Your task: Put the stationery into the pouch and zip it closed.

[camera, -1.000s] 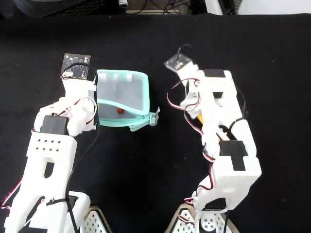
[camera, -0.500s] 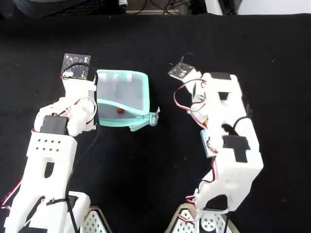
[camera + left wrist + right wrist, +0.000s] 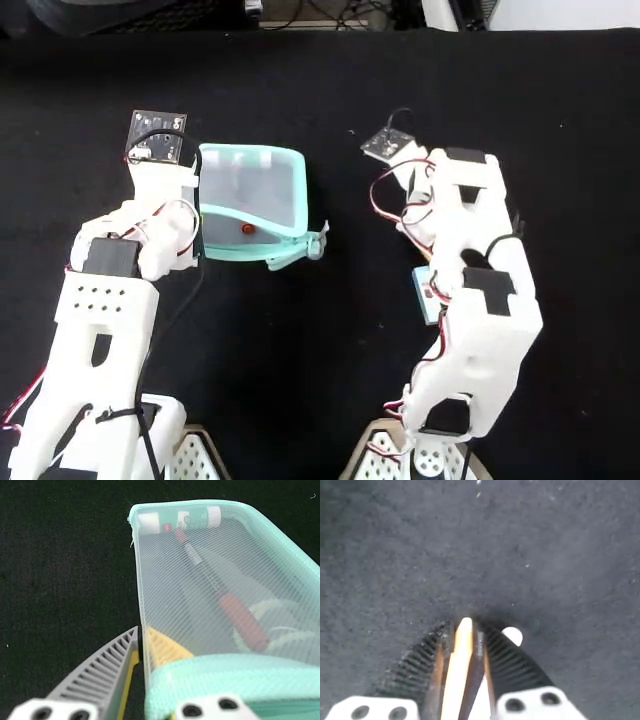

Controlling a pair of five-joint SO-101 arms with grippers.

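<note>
Left gripper (image 3: 141, 630): clamped on the pouch (image 3: 200, 580), grey ribbed finger (image 3: 102, 675) outside the mesh wall, yellow finger (image 3: 165, 650) seen through it on the other side, wall pinched between the two. In the high view, holds the 9 o'clock edge of the pouch (image 3: 250, 195), left arm (image 3: 110, 290) running in from 7 o'clock. Pouch: held up by its edge over the black table (image 3: 300, 370) at about 10 o'clock from the table's middle, teal trim all round, zip pull (image 3: 316, 246) sticking out at its 4 o'clock corner. Cannot tell from either view whether the zip is fully run home. Contents, seen through the mesh in the left wrist view: red pen-like item (image 3: 242, 622) with a slim dark-and-clear shaft, whitish ring-shaped item (image 3: 272, 625) touching the red one, teal-and-white tube with white ends along the far end. Right gripper (image 3: 465, 625): fingers drawn together, pointing down at bare cloth, a pale orange strip (image 3: 462, 645) showing between them; cannot tell whether pad or held thing. Small white round spot (image 3: 512, 636) just beside one fingertip, nature unclear. Right arm (image 3: 480, 280): stands at 3 o'clock of the pouch, well apart from it, folded back toward its base at 5 o'clock of the table.
</note>
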